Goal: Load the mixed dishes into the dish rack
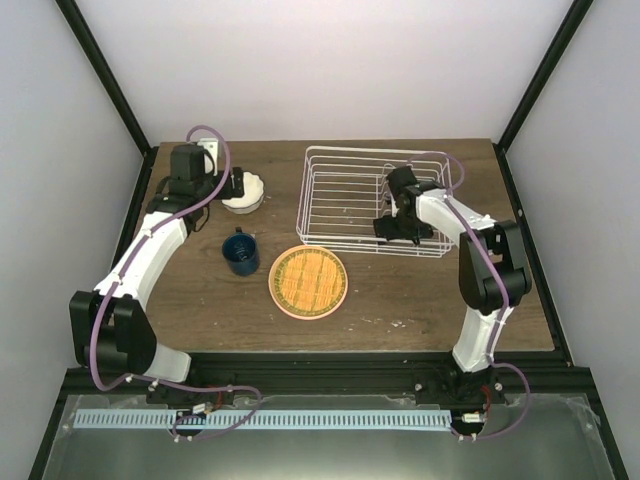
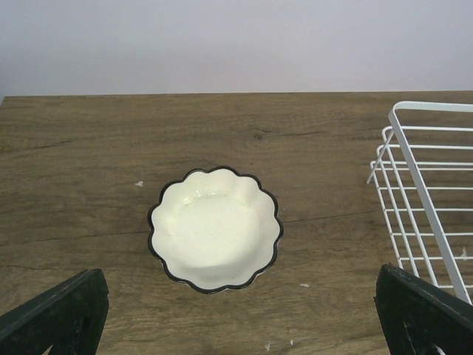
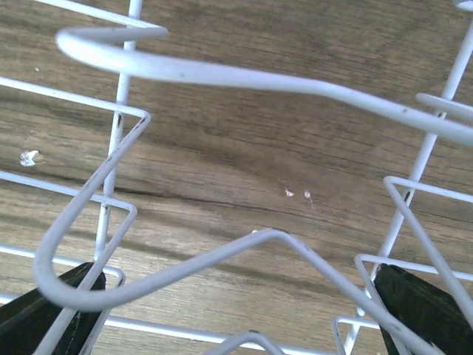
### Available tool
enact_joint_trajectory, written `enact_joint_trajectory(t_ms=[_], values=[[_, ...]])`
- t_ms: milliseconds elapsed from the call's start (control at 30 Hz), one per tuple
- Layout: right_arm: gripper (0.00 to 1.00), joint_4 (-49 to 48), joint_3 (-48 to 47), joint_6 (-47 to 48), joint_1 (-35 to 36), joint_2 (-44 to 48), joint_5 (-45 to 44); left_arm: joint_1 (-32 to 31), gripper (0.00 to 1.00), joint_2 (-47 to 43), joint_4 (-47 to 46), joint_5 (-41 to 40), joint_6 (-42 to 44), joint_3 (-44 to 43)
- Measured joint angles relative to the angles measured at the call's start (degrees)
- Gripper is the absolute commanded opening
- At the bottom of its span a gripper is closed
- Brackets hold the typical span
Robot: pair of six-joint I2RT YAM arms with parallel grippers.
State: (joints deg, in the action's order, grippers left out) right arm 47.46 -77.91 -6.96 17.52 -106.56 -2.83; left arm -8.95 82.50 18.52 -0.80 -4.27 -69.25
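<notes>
- The white bowl [image 2: 215, 228] sits right side up on the table [image 2: 89, 148], at about 10 o'clock on the table in the top view. It is round, so no side is longer than another.
- The left pincer [image 2: 240, 307] is high above the table, short of the bowl, and is open wide, holding nothing. In the wrist view the bowl is straight ahead at 12 o'clock, between the lines of the two fingers.
- The dish rack [image 2: 418, 177] is at 3 o'clock from the bowl, close by.
- The blue mug [image 1: 240, 253] is at 6 o'clock from the bowl. The orange plate [image 1: 308, 280] is near 4 o'clock.
- The pink plate [image 1: 282, 307] seems to lie under the orange one. Only a thin rim shows.
- The right pincer [image 3: 236, 318] is low inside the rack, open wide and holding nothing.
- The left arm is much nearer the bowl, so I think the bowl is its job.
</notes>
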Motion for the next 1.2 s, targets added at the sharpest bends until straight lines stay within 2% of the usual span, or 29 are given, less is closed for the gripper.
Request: enact_joint_trajectory(t_ms=[467,833,1200], values=[[1.0,-1.88,3.61,1.79,0.61,3.08,-1.07,0.0,1.0,-0.02,0.13,0.0,-0.07,-0.07],[1.0,4.79,-6.29,2.64,0.74,3.08,-3.17,0.0,1.0,-0.28,0.46,0.04,-0.26,-0.07],[1.0,3.32,-5.05,3.43,1.07,3.08,-3.82,0.0,1.0,-1.01,0.48,0.04,-0.24,-0.04]])
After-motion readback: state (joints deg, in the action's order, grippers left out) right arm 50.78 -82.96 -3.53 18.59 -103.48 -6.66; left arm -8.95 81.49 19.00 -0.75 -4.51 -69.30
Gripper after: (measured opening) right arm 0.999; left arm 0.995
